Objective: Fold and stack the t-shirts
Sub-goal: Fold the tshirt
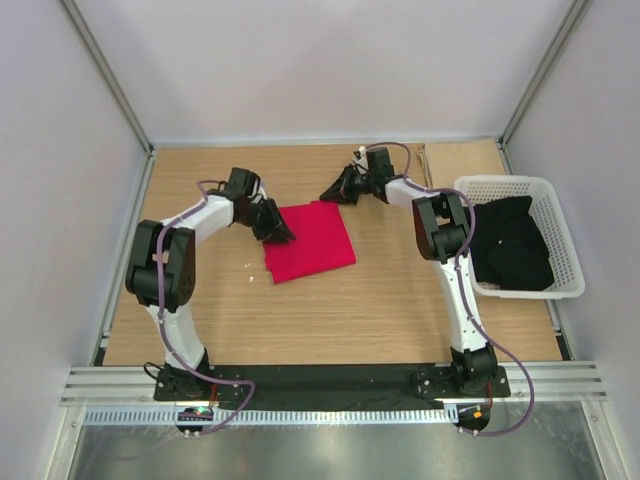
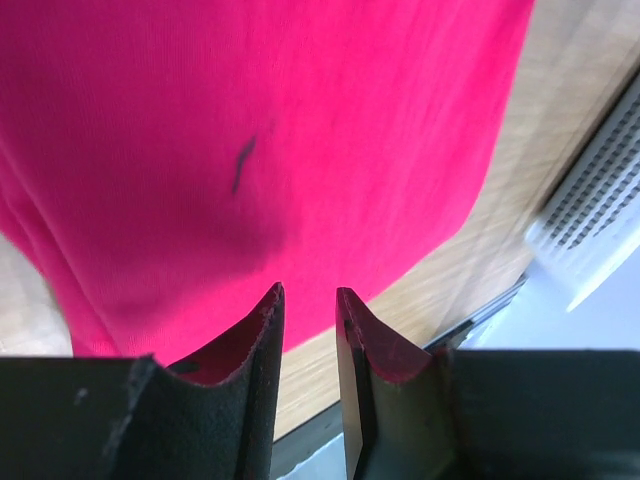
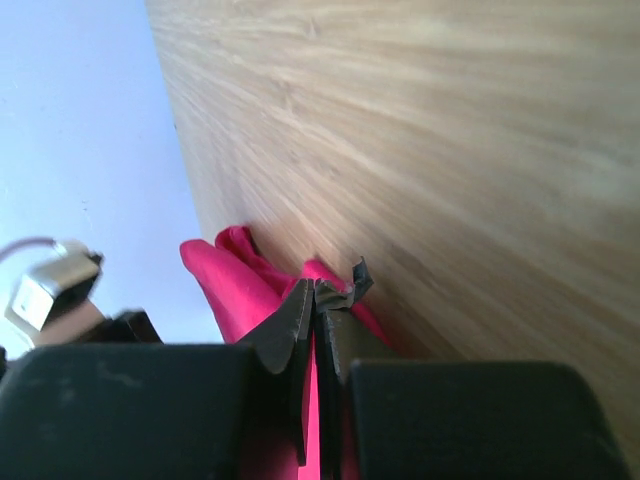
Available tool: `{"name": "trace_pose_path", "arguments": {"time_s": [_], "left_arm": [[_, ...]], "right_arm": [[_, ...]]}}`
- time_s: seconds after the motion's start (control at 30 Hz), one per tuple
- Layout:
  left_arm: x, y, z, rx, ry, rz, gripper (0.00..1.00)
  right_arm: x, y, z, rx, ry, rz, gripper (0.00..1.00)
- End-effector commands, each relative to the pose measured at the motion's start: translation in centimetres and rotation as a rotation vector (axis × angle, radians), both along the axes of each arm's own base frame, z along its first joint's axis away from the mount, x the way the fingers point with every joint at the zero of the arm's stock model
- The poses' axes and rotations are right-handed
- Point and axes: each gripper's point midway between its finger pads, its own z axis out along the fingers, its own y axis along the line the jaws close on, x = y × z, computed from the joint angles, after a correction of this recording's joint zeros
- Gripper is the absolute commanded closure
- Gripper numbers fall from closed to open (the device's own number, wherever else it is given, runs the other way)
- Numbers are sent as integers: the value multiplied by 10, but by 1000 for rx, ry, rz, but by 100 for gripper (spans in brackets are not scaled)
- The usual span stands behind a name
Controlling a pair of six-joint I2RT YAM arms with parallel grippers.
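A crimson red t-shirt (image 1: 312,242) lies folded into a rough square on the wooden table, left of centre. My left gripper (image 1: 282,237) sits at its left edge, low over the cloth. In the left wrist view the gripper (image 2: 308,292) is open with nothing in the gap, and the red shirt (image 2: 250,150) fills the view ahead. My right gripper (image 1: 328,194) is at the shirt's far right corner. In the right wrist view it (image 3: 316,285) is shut on a pinch of the red shirt (image 3: 225,280), close to the table surface.
A white lattice basket (image 1: 510,183) stands at the right edge with dark black clothing (image 1: 515,245) inside; it also shows in the left wrist view (image 2: 590,220). Two tiny white specks (image 1: 250,267) lie left of the shirt. Grey walls enclose the table on three sides.
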Motion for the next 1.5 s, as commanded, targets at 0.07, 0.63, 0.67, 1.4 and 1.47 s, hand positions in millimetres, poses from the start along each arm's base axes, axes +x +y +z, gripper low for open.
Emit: {"name": "trace_pose_path", "arguments": {"time_s": [0.07, 0.63, 0.67, 1.4, 1.47], "left_arm": [[-25, 7, -2, 43, 2, 12, 72], [-55, 30, 16, 146, -45, -26, 67], [-52, 30, 23, 143, -63, -21, 66], [-2, 52, -34, 130, 48, 51, 71], [1, 52, -13, 121, 4, 51, 70]], "right_arm": [[26, 0, 11, 13, -65, -59, 91], [-34, -37, 104, -262, -130, 70, 66], [-47, -32, 107, -236, -121, 111, 65], [-200, 28, 21, -32, 98, 389, 91], [-195, 29, 37, -25, 63, 384, 91]]}}
